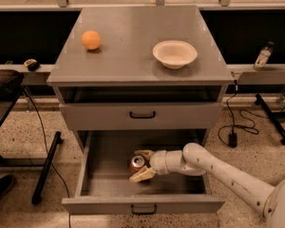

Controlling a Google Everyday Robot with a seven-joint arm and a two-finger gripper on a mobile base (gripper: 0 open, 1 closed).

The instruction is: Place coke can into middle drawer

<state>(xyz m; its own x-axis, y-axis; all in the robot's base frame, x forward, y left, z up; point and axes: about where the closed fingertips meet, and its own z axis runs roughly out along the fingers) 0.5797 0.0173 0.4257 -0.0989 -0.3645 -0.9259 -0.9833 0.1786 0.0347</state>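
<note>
— Arm pose, please?

— The white arm [228,175] comes in from the lower right, bends at a rounded joint, then runs almost level to the left over the tray of the middle drawer [104,177]. The tool [142,165] at its end sits low inside that drawer, near its centre, pointing left.

— And the coke can [137,162]?

— It is right at the tool's tip, down by the drawer floor. Its silver top faces upward, so its long axis stands roughly upright. The tool is not clamped on it but loose around it.

— Drawers?

— The middle drawer is pulled well out and surrounds the tool; it holds the can and the tool's end. Directly above the tool is the upper drawer [142,115], front panel and black handle facing out.

— The worktop [128,56]?

— It lies higher again. A white bowl [175,53] sits above and slightly right of the tool, its inside showing plain white. An orange [91,40] rests above and left of the tool, well apart from the bowl.
</note>
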